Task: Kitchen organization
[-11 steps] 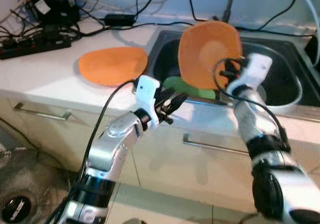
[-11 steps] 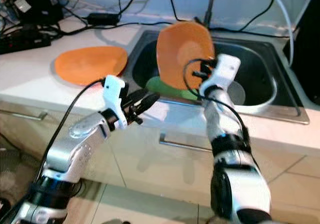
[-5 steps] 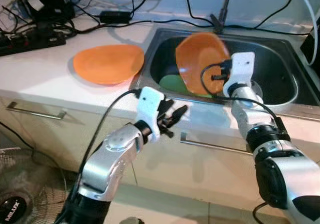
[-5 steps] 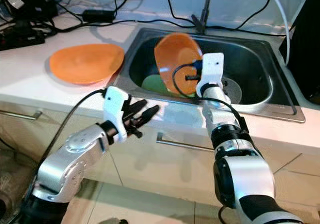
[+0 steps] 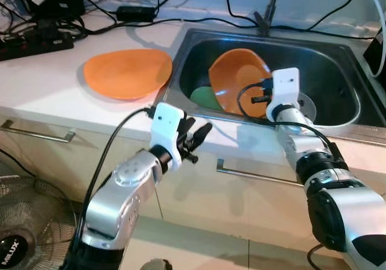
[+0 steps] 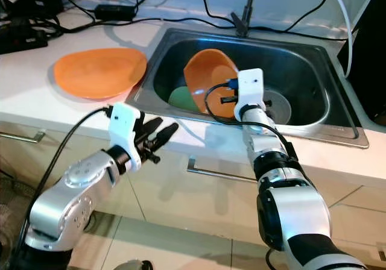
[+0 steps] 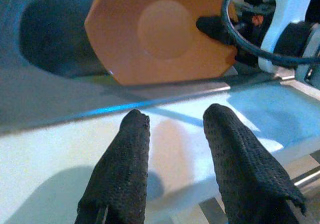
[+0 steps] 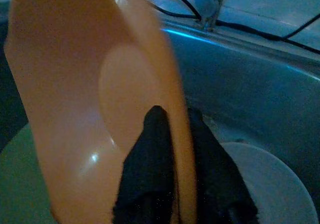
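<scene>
Our right gripper's [image 8: 175,184] two black fingers pinched the rim of the orange plastic bowl-shaped plate [image 5: 238,88], one finger on each face of it, and we had brought it down: a second earlier it stood high above the stainless steel sink [image 5: 338,71], and now it hung tilted low inside the basin, near the sink's left wall, just over the green plate [image 5: 202,96] lying on the bottom, with a white plate [image 8: 270,184] beside it. We could not tell whether it touched the green one. Our left gripper [image 7: 175,134], fingers spread and empty, hovered over the worktop's front edge, having drawn back slightly. A flat orange plate [image 5: 126,72] sat on the white worktop [image 5: 36,83] left of the sink. We judged the plate nearly ready for release into the sink.
</scene>
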Available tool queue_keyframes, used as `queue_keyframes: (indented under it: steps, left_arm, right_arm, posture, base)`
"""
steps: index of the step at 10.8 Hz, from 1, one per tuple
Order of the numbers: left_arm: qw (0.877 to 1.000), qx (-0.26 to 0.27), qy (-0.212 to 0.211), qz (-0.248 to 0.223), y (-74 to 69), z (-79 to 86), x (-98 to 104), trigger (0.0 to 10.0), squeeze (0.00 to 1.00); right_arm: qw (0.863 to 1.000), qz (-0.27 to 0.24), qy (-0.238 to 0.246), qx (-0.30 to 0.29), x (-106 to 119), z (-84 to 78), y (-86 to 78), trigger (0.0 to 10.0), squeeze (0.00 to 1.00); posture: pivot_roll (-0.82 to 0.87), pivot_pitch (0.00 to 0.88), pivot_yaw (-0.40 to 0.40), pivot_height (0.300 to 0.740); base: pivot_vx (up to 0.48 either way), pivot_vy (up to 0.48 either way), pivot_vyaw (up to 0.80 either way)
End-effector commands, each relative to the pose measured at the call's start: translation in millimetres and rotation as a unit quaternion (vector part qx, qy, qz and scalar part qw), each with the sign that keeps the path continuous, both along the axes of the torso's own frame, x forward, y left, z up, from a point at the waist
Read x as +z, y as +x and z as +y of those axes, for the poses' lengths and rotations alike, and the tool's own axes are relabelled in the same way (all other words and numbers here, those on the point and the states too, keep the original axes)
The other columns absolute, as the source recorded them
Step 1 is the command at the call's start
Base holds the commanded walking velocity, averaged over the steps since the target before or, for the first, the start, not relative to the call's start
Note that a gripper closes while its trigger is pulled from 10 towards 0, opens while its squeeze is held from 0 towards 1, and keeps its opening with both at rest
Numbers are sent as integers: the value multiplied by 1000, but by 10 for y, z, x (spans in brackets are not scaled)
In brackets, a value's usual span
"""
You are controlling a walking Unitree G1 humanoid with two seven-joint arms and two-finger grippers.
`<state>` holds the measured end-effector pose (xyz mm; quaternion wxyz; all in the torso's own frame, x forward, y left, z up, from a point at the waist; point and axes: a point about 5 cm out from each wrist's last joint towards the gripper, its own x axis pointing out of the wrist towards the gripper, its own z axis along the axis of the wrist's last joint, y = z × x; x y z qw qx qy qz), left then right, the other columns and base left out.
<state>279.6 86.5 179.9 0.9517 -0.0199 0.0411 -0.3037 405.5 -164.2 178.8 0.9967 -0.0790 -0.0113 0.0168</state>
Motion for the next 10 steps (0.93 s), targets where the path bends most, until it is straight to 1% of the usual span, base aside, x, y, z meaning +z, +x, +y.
queue_keyframes:
  steps: [1,2,4,7,8,9,10]
  left_arm:
    - [1000,3,-1,1,-25,7,16,10000,0]
    - [1000,3,-1,6,-46,7,6,10000,0]
    - [1000,2,-1,11,-67,-2,-5,10000,0]
    - [1000,3,-1,13,-57,4,-4,10000,0]
    - [1000,3,-1,12,-50,-3,-5,10000,0]
    - [1000,4,-2,11,-34,-14,-1,10000,0]
    - [1000,5,-3,10,-24,-22,1,10000,0]
  right_arm:
    - [1000,-15,-3,8,96,29,28,10000,1000]
    - [1000,-9,-7,16,55,61,19,10000,0]
    - [1000,-2,0,22,-7,83,1,10000,0]
    - [1000,0,7,27,-24,95,-6,10000,0]
    - [1000,-1,8,28,-21,83,-6,10000,1000]
    - [1000,-4,1,22,-3,57,-2,10000,1000]
    - [1000,-11,-2,18,36,32,7,10000,0]
  posture:
    - [280,183,-12,740]
    - [279,186,-10,740]
    - [279,187,-8,740]
    - [275,184,-7,740]
    - [270,183,-8,740]
    - [268,183,-9,740]
    - [263,183,-7,740]
  base:
    - [0,0,0]
    - [0,0,0]
    - [0,0,0]
    - [0,0,0]
    - [0,0,0]
    - [0,0,0]
    - [0,0,0]
